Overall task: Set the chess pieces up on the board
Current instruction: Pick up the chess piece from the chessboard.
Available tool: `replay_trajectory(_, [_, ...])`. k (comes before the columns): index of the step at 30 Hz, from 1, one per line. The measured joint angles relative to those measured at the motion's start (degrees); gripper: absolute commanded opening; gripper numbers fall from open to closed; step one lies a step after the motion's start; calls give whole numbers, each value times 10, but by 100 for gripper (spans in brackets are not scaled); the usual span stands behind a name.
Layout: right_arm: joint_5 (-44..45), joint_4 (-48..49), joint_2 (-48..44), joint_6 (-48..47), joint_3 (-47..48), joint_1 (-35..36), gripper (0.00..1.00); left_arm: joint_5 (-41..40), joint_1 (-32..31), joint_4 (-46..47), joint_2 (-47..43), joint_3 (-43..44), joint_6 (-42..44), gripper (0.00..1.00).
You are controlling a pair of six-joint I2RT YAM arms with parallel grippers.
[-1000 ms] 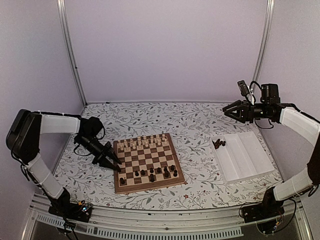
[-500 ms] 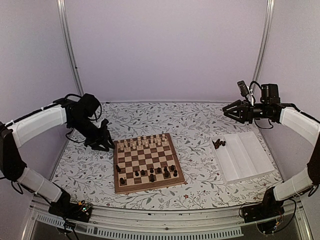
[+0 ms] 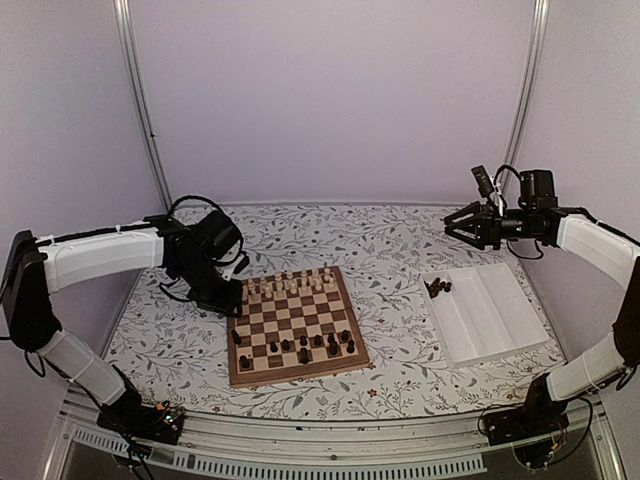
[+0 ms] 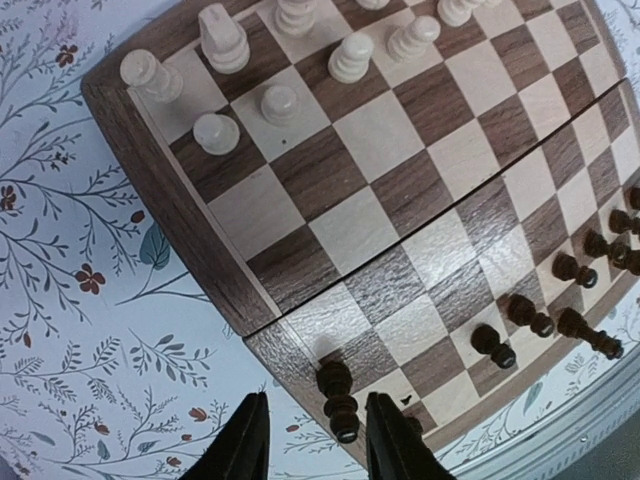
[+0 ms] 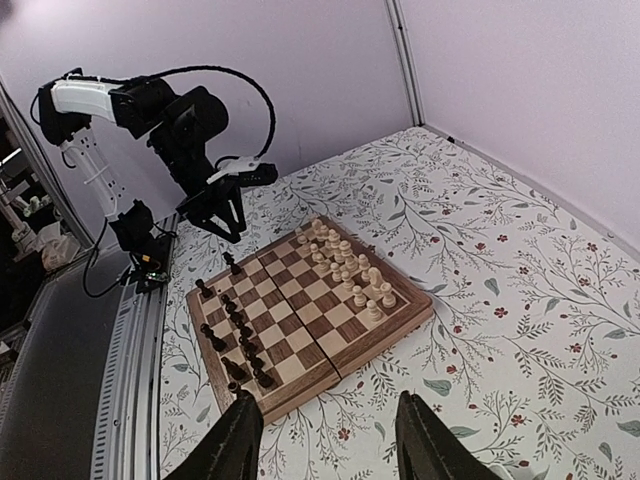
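The board lies mid-table, with cream chessmen along its far rows. Several dark chess pieces stand on its near rows, and one dark piece stands alone by the left edge. My left gripper hovers over the board's far-left corner, open and holding nothing. In the left wrist view that lone dark piece stands on the board below my left gripper, free of both fingers. My right gripper hangs open and empty, high at the back right. A few dark pieces lie in the tray.
A white compartment tray sits to the right of the board. The right wrist view looks down from afar on the board and the left arm. Metal frame posts stand at the back corners.
My left gripper has turned and swung toward the far-left corner. The right arm has barely moved.
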Motion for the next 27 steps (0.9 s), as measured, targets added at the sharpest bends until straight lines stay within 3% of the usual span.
replay_trajectory(15, [4, -7, 10, -12, 0, 0, 49, -14, -39, -9, 23, -32, -10, 33])
replay_trajectory(22, [4, -11, 10, -15, 0, 0, 49, -15, -44, -14, 40, -34, -15, 27])
replay_trajectory(27, [4, -11, 10, -15, 0, 0, 49, -15, -49, -16, 45, -35, -18, 17])
